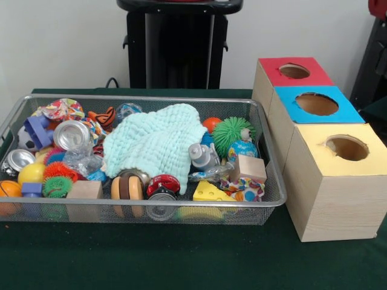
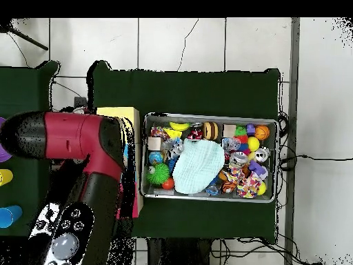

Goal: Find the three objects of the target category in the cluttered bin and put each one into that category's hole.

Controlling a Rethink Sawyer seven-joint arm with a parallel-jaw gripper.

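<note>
A wire mesh bin (image 1: 145,98) holds a jumble of toys, with a mint green cloth (image 1: 157,145) draped over its middle. Around the cloth lie a green spiky ball (image 1: 231,134), a small globe ball (image 1: 243,149), a wooden block (image 1: 248,167), a yellow cheese wedge (image 1: 208,192), a silver can (image 1: 71,134) and a toy hamburger. Beside the bin stand three wooden boxes with round holes on top: red (image 1: 272,69), blue (image 1: 347,112) and yellow (image 1: 338,205). The overhead view shows the bin (image 2: 210,116), the cloth (image 2: 198,165) and the red arm (image 2: 83,138), but no gripper.
The arm's red and black links hang over the row of boxes in the overhead view, leaving the yellow, blue and red boxes partly showing. A dark green cloth (image 1: 181,260) covers the table. Coloured cups (image 2: 5,217) sit on a second table at one side.
</note>
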